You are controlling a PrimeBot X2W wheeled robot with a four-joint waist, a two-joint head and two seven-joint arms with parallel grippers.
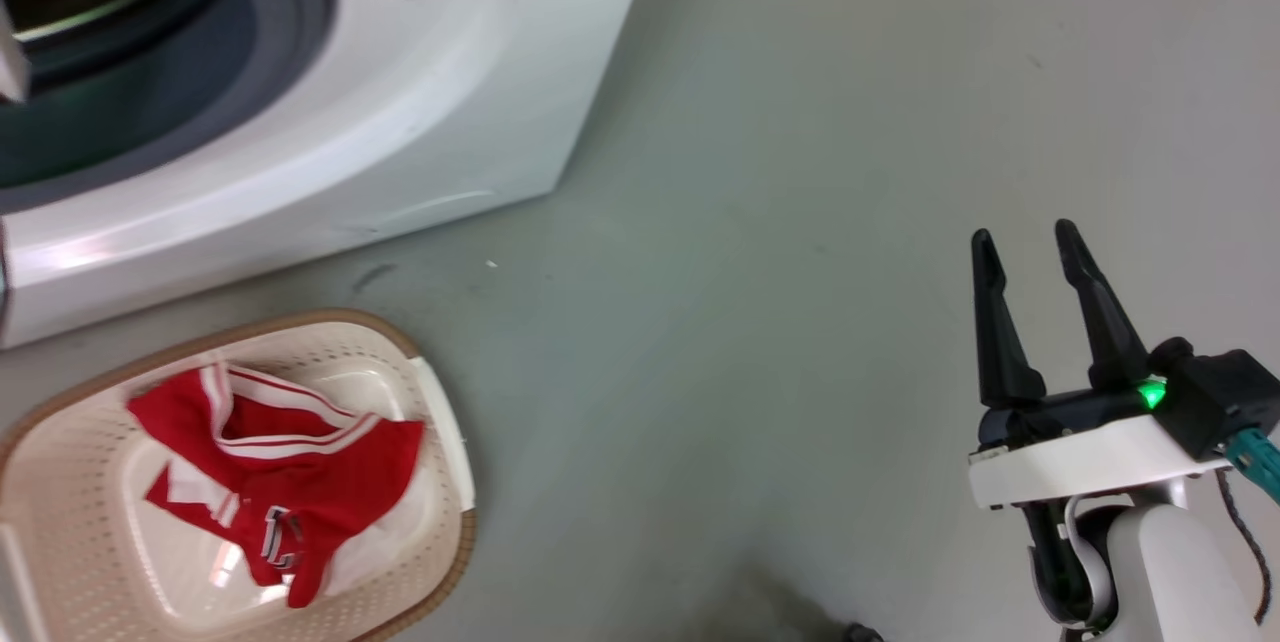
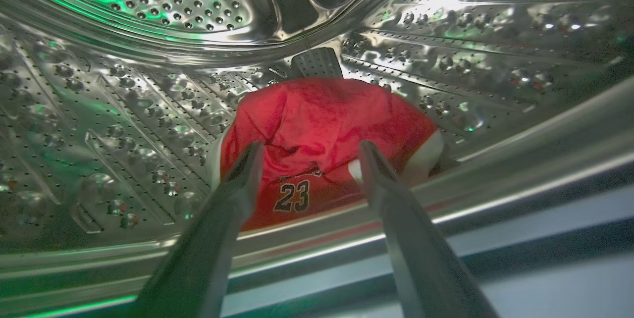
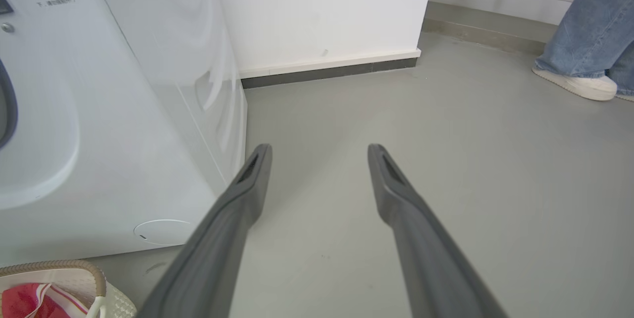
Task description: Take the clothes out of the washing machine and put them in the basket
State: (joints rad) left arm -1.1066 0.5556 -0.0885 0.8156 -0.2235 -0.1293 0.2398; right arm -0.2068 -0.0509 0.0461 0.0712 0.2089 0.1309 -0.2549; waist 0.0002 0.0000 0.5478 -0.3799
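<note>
The white washing machine stands at the upper left of the head view, its round opening ringed in grey rubber. Inside its steel drum lies a red jersey with the number 23 and white trim. My left gripper is open just in front of that jersey, nothing between its fingers. The cream basket sits on the floor below the machine and holds a red garment with white stripes. At the lower right of the head view my right gripper hangs open over bare floor.
Grey floor spreads to the right of the machine and basket. A white wall with a dark baseboard stands behind the machine. A person's jeans leg and white shoe are at the far right of the right wrist view.
</note>
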